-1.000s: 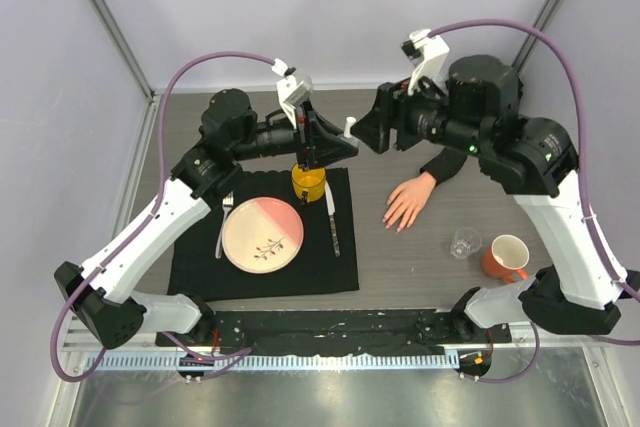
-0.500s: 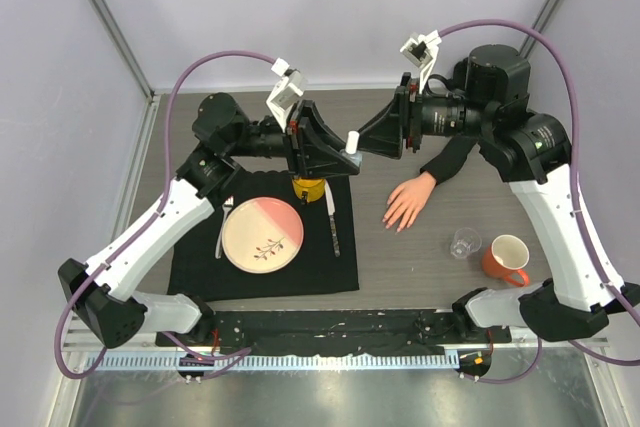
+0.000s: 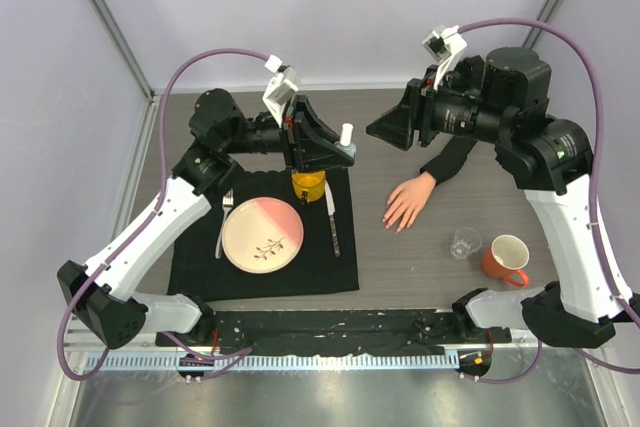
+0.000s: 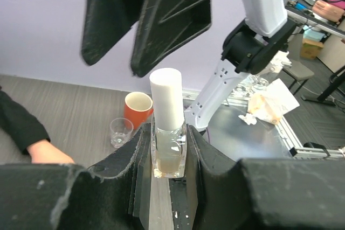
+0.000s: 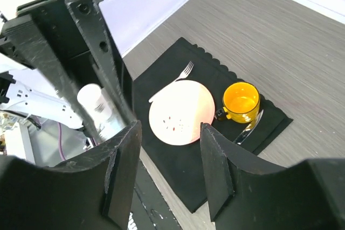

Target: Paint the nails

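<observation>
My left gripper (image 3: 343, 150) is shut on a small clear bottle (image 4: 168, 149) with a white cap (image 4: 166, 96), held upright in the air above the yellow mug (image 3: 309, 185). The cap sits on the bottle. To the right of the cap, and apart from it, my right gripper (image 3: 388, 131) stands open with nothing between its fingers (image 5: 123, 165). The mannequin hand (image 3: 407, 199) lies flat on the table with a black sleeve. Its nails are too small to make out.
A black placemat (image 3: 200, 272) carries a pink plate (image 3: 262, 234), a fork (image 3: 222, 224), a knife (image 3: 331, 219) and the yellow mug. A clear glass (image 3: 463, 243) and an orange mug (image 3: 507, 257) stand at the right front.
My right gripper came up to the white cap, narrowed a little, then drew back to the right with nothing in it. The left gripper keeps the bottle and has shifted slightly.
</observation>
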Controlling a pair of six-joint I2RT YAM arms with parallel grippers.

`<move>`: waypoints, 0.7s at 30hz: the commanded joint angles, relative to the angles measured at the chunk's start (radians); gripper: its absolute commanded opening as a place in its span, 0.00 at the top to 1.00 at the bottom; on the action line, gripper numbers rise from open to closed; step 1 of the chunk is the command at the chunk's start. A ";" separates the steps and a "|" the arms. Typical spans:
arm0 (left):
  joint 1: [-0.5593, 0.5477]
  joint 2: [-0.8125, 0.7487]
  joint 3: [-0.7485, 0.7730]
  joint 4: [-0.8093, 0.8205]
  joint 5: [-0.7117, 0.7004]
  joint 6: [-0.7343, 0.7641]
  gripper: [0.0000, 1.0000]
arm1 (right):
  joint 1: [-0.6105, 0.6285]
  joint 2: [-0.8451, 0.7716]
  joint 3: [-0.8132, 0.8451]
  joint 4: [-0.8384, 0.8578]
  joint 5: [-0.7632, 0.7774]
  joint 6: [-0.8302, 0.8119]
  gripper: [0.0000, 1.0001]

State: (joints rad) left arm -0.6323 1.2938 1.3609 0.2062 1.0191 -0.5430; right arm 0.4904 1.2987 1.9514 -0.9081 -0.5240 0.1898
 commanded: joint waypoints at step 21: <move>0.022 -0.019 0.006 0.130 -0.004 -0.075 1.00 | -0.003 -0.030 -0.203 0.502 -0.373 0.220 0.50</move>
State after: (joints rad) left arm -0.6128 1.2873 1.3609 0.2523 1.0065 -0.5888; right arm 0.4889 1.2705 1.7477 -0.5121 -0.8627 0.3782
